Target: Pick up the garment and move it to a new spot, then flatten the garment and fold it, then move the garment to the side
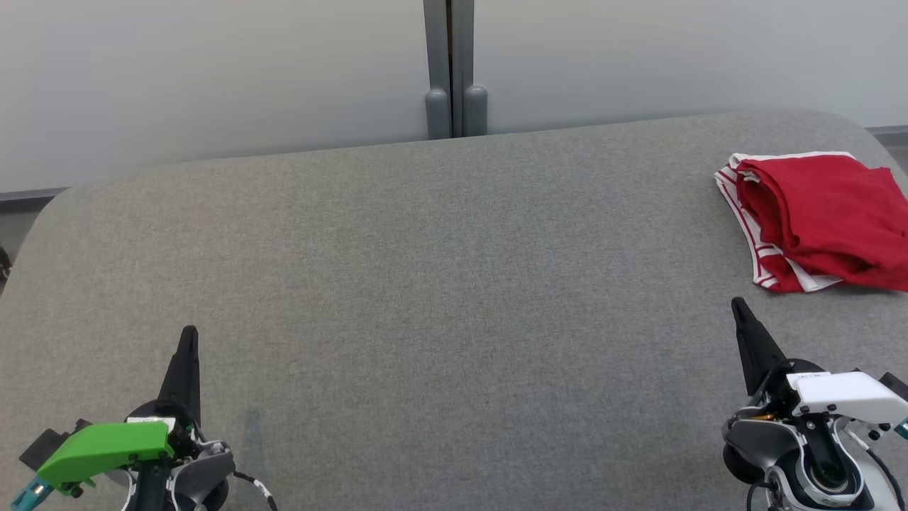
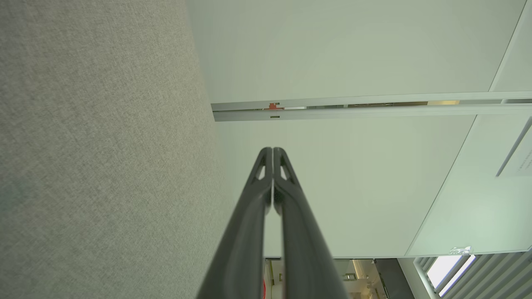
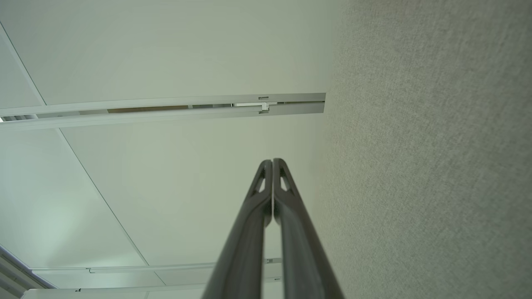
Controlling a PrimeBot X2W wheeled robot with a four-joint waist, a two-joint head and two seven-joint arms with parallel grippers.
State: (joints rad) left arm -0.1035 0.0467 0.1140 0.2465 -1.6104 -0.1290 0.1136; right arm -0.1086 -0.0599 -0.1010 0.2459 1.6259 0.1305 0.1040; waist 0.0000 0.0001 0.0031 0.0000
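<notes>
Grey woven cloth covers the wide padded table [image 1: 425, 270] in front of you. At its far right, close to the edge and running partly out of the head view, sits the red garment [image 1: 830, 213]. It is gathered into a compact stack of layers, with a white-and-red striped band [image 1: 741, 220] showing along its left side. That heap would suit a piece already folded and set aside as well as one lying bunched and waiting to be carried, so you cannot read the stage from it. Judge it as a light, soft, limp knit that would likely sag and spill open if caught by a single layer. Any hold is best taken through the whole stack at the firmer striped band. Your left gripper [image 1: 189, 337] and right gripper [image 1: 738, 306] rest low at the near corners, both with jaws pressed together on nothing. The right one is near the garment but apart from it.
</notes>
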